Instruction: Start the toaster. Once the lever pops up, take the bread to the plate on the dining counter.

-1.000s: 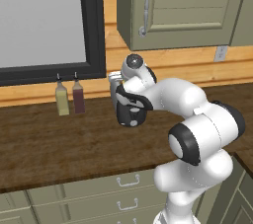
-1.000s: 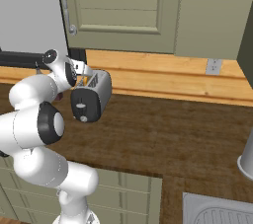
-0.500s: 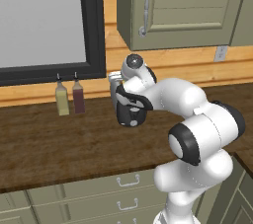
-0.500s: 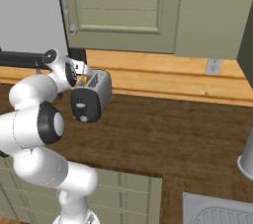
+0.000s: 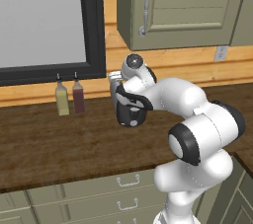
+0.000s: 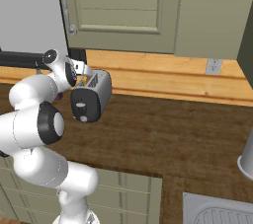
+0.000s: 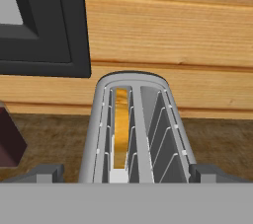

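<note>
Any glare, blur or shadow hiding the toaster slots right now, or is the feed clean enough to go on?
Hand view: sharp, evenly lit, no glare; the bread glows orange in the left slot of the toaster. Right base view: toaster crisp, soft shading only. Left base view: the arm covers most of the toaster.

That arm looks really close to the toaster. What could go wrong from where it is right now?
The open claw hangs right over the toaster, one finger on each side of its top, so a careless push down might shove or tip it. The bread sits in one narrow slot beside an empty one, so the claw could catch the slot wall when reaching for it. The two bottles stand close by, so a wide swing could knock them over.
</note>
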Robot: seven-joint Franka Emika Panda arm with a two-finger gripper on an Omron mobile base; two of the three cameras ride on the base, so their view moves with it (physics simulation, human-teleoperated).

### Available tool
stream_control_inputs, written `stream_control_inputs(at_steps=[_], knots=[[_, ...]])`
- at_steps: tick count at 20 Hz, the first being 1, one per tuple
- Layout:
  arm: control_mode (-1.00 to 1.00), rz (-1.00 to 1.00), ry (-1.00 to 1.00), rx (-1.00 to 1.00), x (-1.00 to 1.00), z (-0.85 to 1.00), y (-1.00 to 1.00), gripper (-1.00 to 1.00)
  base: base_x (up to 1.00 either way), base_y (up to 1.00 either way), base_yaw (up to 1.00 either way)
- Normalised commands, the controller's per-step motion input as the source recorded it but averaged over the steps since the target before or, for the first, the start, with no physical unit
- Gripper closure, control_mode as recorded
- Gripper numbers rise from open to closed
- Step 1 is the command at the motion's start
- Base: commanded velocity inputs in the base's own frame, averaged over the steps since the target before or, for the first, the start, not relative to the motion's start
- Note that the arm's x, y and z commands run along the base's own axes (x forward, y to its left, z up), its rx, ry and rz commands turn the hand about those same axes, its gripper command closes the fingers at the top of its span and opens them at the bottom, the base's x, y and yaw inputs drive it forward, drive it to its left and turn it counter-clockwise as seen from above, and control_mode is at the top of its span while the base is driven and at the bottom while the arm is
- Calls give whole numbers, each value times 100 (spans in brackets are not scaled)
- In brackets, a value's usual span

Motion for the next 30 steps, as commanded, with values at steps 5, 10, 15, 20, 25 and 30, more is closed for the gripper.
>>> stream_control_inputs(at_steps=[5, 10, 15, 20, 25, 30], knots=[[-100, 0, 0, 0, 0, 0, 0, -100, 0, 0, 0], [-100, 0, 0, 0, 0, 0, 0, -100, 0, 0, 0], [-100, 0, 0, 0, 0, 0, 0, -100, 0, 0, 0], [-100, 0, 0, 0, 0, 0, 0, -100, 0, 0, 0], [-100, 0, 0, 0, 0, 0, 0, -100, 0, 0, 0], [-100, 0, 0, 0, 0, 0, 0, -100, 0, 0, 0]])
